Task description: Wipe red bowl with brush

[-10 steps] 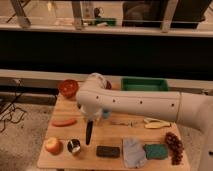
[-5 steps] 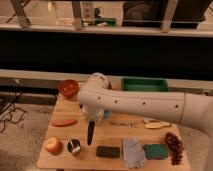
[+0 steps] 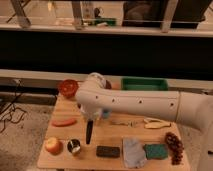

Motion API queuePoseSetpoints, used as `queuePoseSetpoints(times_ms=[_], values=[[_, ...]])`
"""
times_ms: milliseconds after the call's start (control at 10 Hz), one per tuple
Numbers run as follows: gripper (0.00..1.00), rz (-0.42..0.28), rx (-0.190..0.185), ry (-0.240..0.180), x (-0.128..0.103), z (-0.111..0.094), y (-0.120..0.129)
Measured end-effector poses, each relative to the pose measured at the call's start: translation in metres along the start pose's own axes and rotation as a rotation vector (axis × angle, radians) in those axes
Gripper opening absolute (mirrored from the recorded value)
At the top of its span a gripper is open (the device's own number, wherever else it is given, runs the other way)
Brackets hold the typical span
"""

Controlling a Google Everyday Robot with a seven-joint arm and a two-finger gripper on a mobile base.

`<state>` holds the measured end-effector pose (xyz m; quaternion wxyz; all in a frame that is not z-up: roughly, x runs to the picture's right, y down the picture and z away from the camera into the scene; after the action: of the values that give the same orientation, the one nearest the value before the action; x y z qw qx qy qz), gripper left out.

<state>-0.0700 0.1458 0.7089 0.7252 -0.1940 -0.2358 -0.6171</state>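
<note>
The red bowl (image 3: 68, 87) stands at the table's far left corner. The brush (image 3: 89, 132), a slim black stick, hangs upright over the table's left middle, its lower end just above the wood. My gripper (image 3: 90, 119) is at the brush's top end, mostly hidden under my white arm (image 3: 130, 104), and holds the brush. The brush is nearer the camera than the bowl and slightly to its right, well apart from it.
On the wooden table (image 3: 112, 135) lie an orange carrot (image 3: 64, 122), an apple (image 3: 52, 145), a metal cup (image 3: 74, 146), a black block (image 3: 107, 151), a grey cloth (image 3: 133, 151), a green sponge (image 3: 156, 151) and dark grapes (image 3: 174, 146). A green tray (image 3: 144, 84) stands at the back right.
The arm and the held brush have barely shifted. Nothing on the table has moved.
</note>
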Motion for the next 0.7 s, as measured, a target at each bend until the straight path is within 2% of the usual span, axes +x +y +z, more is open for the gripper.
queuePoseSetpoints(times_ms=[700], values=[[0.19,0.019,-0.001,0.002,0.0005,-0.0001,0.0091]])
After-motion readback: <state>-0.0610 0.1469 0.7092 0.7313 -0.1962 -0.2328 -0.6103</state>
